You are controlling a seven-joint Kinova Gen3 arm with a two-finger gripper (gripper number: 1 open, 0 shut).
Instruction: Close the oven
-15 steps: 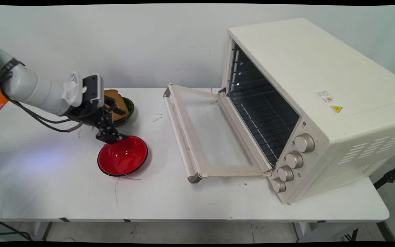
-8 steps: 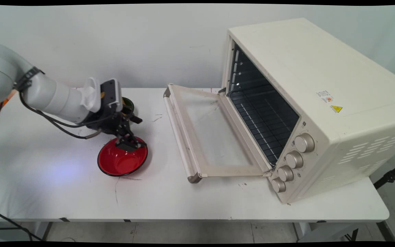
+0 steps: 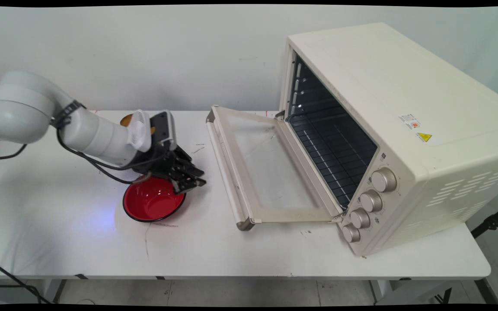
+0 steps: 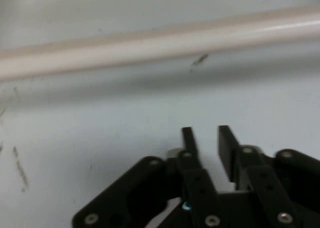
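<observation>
The gripper [image 3: 193,183] hangs low over the red bowl's [image 3: 151,203] right rim — fingers [image 4: 188,138] slightly apart, holding nothing — near the toaster oven's [image 3: 398,129] lowered door [image 3: 249,166].

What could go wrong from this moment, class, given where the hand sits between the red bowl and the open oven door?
1. The hand hangs low by the red bowl's right rim; a sideways sweep could clip and tip it.
2. The oven door lies open and flat close to the right; moving that way at this height could strike its handle bar.
3. The hanging cables could snag the bowl.
</observation>
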